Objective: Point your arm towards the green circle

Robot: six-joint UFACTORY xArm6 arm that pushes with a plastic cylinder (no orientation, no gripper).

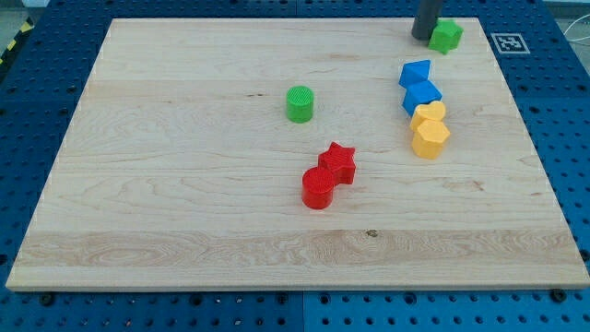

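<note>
The green circle point(300, 103) is a short green cylinder standing alone a little above the board's middle. My rod comes in at the view's top right, and my tip point(422, 36) rests on the board next to the left side of a second green block point(447, 35) of angular shape. The tip is far to the upper right of the green circle, with bare wood between them.
The wooden board point(184, 184) lies on a blue pegboard table. Two blue blocks point(419, 85) and two yellow blocks point(429, 129) form a column at the right. A red star point(338, 161) touches a red cylinder point(318, 188) near the middle. A marker tag point(509, 42) sits off the board's top right corner.
</note>
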